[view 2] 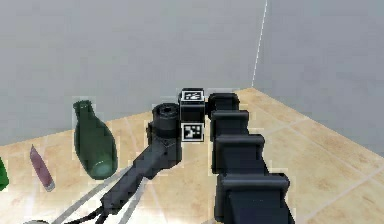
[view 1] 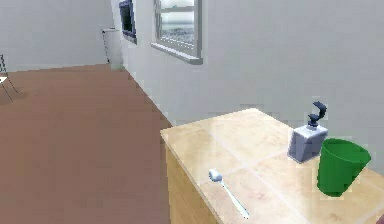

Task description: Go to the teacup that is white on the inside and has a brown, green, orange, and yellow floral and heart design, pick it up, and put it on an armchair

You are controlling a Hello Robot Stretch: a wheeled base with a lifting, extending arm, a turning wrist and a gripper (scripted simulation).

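Note:
My gripper (view 2: 104, 198) reaches low over a light wooden countertop (view 2: 300, 140) in the arm side view. Its dark body sits left of the two white marker squares (view 2: 192, 112), and the thin fingers (view 2: 128, 182) run down toward the picture's lower left. Their far end lies close over the counter near the bottom edge, so I cannot tell whether the gripper holds anything. The dark arm bar (view 2: 245, 165) rises from the bottom edge. A green glass bottle (view 2: 93, 140) stands upright just left of the gripper's body.
A small pink object (view 2: 42, 168) lies left of the bottle. In the forward view the countertop (view 1: 230, 140) carries a spoon (view 1: 228, 193), a soap dispenser (view 1: 309, 135) and a green cup (view 1: 343, 165). Brown floor (view 1: 80, 130) stretches left, beside a grey wall with a window (view 1: 178, 28).

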